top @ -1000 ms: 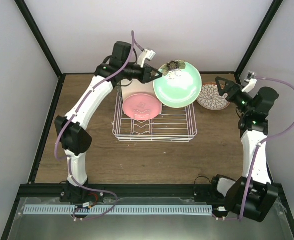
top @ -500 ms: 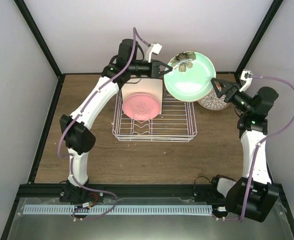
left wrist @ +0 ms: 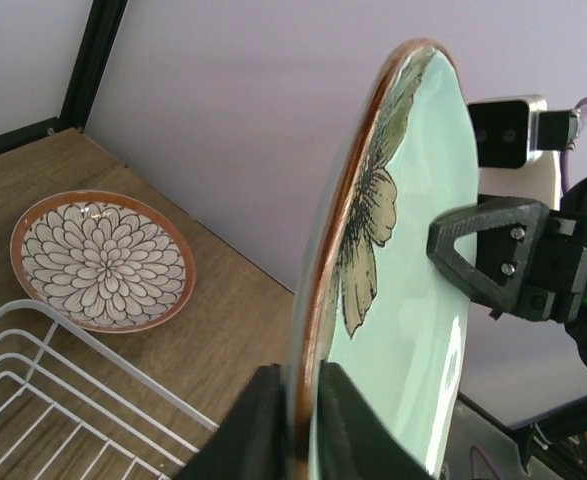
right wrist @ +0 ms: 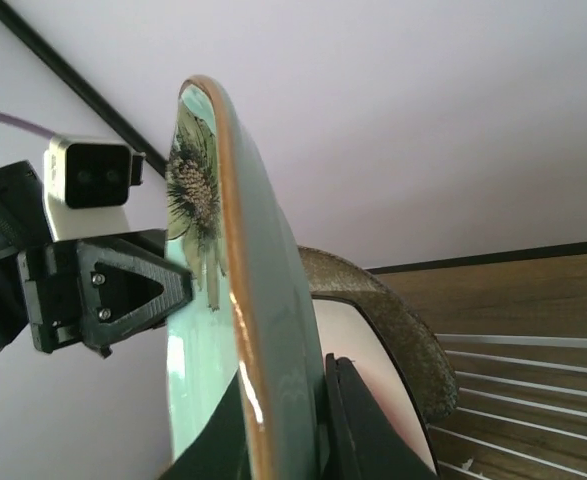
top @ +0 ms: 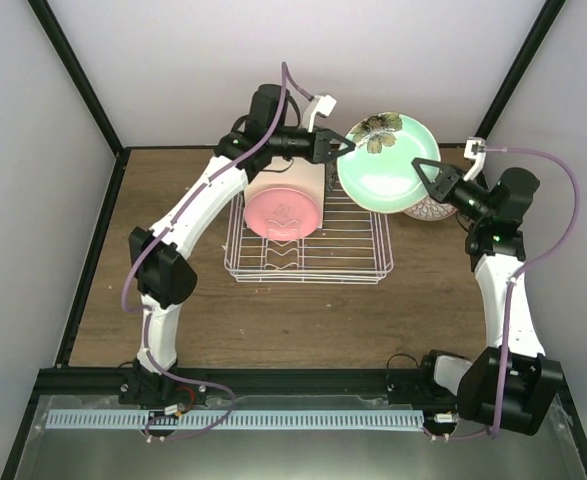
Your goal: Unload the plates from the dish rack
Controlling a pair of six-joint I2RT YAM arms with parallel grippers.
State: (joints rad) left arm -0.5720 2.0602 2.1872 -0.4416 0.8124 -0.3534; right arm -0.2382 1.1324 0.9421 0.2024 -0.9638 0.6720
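Left end effector [top: 343, 148], right end effector [top: 421, 167] pinch plate [top: 385, 172] (opposite rims).

We find no words, numbers, brand names or labels that can be read in any view. The only marks are decoration. A dark flower is painted near the rim of the mint-green plate [top: 386, 165]. A petal pattern fills the small plate [left wrist: 100, 260] on the counter. The pink plate [top: 283, 213] bears a faint motif that we cannot make out as lettering.
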